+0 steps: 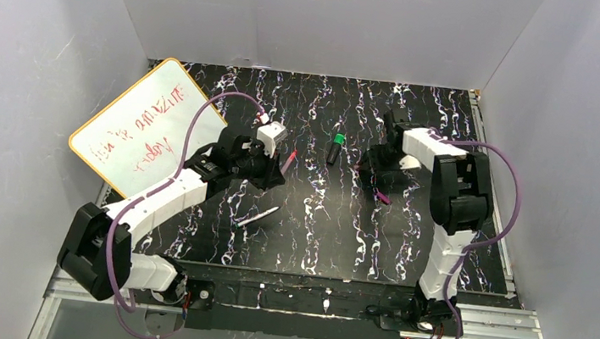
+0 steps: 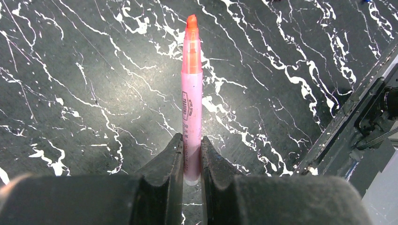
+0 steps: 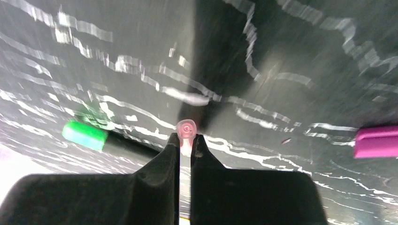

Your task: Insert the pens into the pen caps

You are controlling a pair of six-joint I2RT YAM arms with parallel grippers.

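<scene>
The pink pen (image 2: 192,93), clamped in the left jaws, should be aligned tip-first with the pale pink cap (image 3: 186,127) pinched in the closed right jaws.

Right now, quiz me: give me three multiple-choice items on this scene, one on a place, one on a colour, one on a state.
1. The white-grey pen lies:
A. loose on the table
B. in the left claw
C. in the right claw

2. The cap held by the right claw is:
A. green
B. pale pink
C. black

3. The left claw is:
A. open above a pen
B. shut on nothing
C. shut on the pink pen

Answers:
1 A: the top view shows it lying apart from both claws.
2 B: the right wrist view shows the cap pinched in the claw, and it is pale pink.
3 C: the left wrist view shows the claw clamped on the pen's barrel, with the tip bare.
</scene>
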